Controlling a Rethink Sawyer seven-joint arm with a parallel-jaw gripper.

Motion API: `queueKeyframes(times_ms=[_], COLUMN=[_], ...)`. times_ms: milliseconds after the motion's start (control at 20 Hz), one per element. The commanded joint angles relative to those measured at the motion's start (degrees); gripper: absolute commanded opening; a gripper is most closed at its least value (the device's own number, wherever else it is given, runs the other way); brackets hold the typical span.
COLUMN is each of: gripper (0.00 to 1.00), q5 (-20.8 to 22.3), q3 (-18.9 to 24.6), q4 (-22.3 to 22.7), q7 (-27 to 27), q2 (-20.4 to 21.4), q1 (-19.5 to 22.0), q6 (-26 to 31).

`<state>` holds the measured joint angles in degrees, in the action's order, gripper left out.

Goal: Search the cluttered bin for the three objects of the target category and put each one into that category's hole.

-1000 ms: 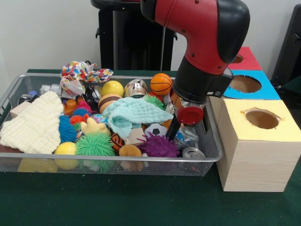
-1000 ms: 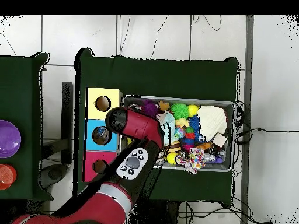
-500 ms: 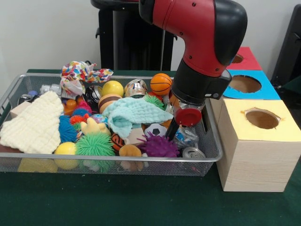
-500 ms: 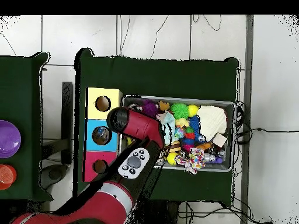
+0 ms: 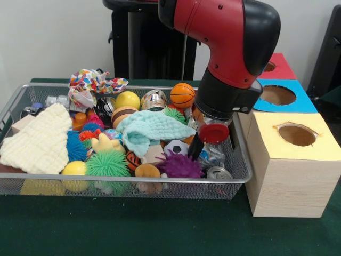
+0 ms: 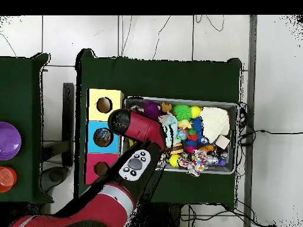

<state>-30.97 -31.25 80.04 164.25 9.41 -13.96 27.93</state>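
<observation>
A wire bin [image 5: 234, 160] holds a heap of toys and cloths: an orange basketball [image 5: 183, 94], a yellow ball [image 5: 128, 99], a teal cloth [image 5: 152, 128], a purple spiky ball [image 5: 179, 165], a green spiky ball [image 5: 108, 163] and a silver can [image 5: 219, 173]. My gripper [image 5: 205, 146] reaches down into the bin's right end, just right of the teal cloth. A red round cap [image 5: 214, 133] and clear plastic show under the wrist. In the overhead view the arm [image 6: 139, 127] covers the gripper.
Three boxes with round holes stand right of the bin: yellow [image 5: 295, 160] nearest, then blue [image 5: 279, 96], then red [image 5: 277, 66]. A cream knitted cloth [image 5: 37, 141] fills the bin's left end, with a patterned cloth [image 5: 93, 82] behind it. Purple and red dishes [image 6: 7, 140] sit on a side table.
The arm has shifted only slightly over the bin's right end. The bin's contents look the same.
</observation>
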Motion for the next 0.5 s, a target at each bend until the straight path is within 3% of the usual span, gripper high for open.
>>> queueKeyframes(times_ms=[50,500], gripper=[1.00,1.00], q5=[-1.40,-2.32], q3=[3.03,3.71], q4=[0.02,-0.78], q7=[11.17,12.38], q2=[-2.83,-2.94], q1=[0.35,0.20], q6=[3.81,5.43])
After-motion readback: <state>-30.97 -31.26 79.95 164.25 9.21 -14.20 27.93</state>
